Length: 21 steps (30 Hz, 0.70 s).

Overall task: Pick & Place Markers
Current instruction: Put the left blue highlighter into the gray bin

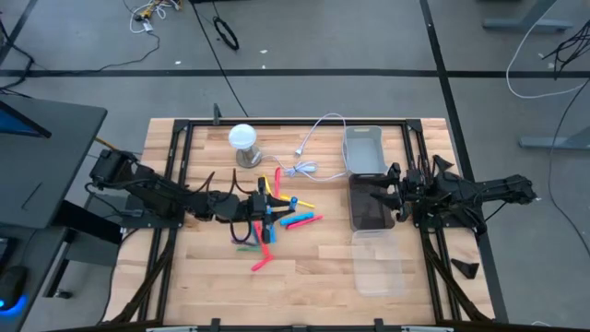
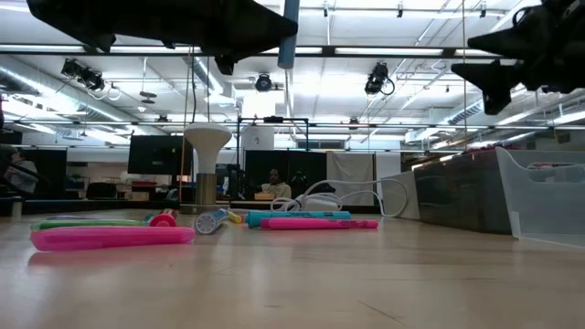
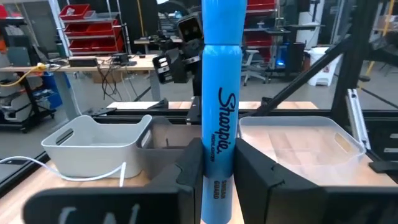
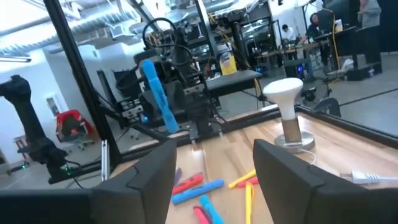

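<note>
My left gripper [image 1: 267, 205] hovers over the middle of the table, shut on a blue marker [image 3: 221, 93] that carries black lettering. Below it, several markers [image 1: 293, 221] in pink, red, blue, yellow and green lie flat and scattered on the wood; the low view shows them as markers [image 2: 110, 236] too. My right gripper [image 1: 380, 196] waits open above the dark bin [image 1: 371, 214] at the table's right, touching nothing. The right wrist view shows its fingers apart, with the left arm's blue marker [image 4: 155, 93] beyond them. My left gripper pinches the blue marker between its two fingers [image 3: 186, 177] on the barrel's lower part [image 3: 217, 183]. The fingers come in about level, pointing toward the table's right, and lie across the marker. The marker stands roughly upright, lifted clear of the table, with one end [image 2: 290, 37] sticking out below the gripper.
Three bins stand in a row at the right: a grey bin [image 1: 364, 148] at the far side, the dark bin in the middle, a clear bin [image 1: 378, 263] near. A white mushroom-shaped stand [image 1: 242, 143] and a white cable [image 1: 309, 152] sit at the far middle.
</note>
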Motion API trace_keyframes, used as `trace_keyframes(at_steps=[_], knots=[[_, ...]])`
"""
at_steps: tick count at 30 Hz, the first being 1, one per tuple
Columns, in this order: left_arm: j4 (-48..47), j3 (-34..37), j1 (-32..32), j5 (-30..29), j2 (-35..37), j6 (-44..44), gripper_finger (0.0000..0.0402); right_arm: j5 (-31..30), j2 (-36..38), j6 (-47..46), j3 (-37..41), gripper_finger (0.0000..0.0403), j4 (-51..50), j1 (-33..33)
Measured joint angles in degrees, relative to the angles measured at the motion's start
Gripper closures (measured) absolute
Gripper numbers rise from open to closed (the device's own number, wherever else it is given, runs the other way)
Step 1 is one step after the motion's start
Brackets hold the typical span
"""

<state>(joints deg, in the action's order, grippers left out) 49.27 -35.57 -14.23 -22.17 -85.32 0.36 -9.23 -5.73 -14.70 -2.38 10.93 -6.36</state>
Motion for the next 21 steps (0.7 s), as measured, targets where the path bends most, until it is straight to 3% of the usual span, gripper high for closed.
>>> trace_keyframes(at_steps=[5,10,21], knots=[[0.0,0.0,1.1,0.5,0.0,-0.2,0.0334,0.0,-4.5,-0.4,-4.3,0.0147,-1.5,0.0],[-0.5,-1.0,4.0,4.9,0.0,-2.7,0.0334,-0.4,-12.9,0.8,-10.9,0.0121,-0.9,0.0],[-15.1,-13.6,8.8,10.6,0.0,-0.7,0.0334,-0.3,-33.6,7.3,-26.7,0.0117,3.1,0.0]])
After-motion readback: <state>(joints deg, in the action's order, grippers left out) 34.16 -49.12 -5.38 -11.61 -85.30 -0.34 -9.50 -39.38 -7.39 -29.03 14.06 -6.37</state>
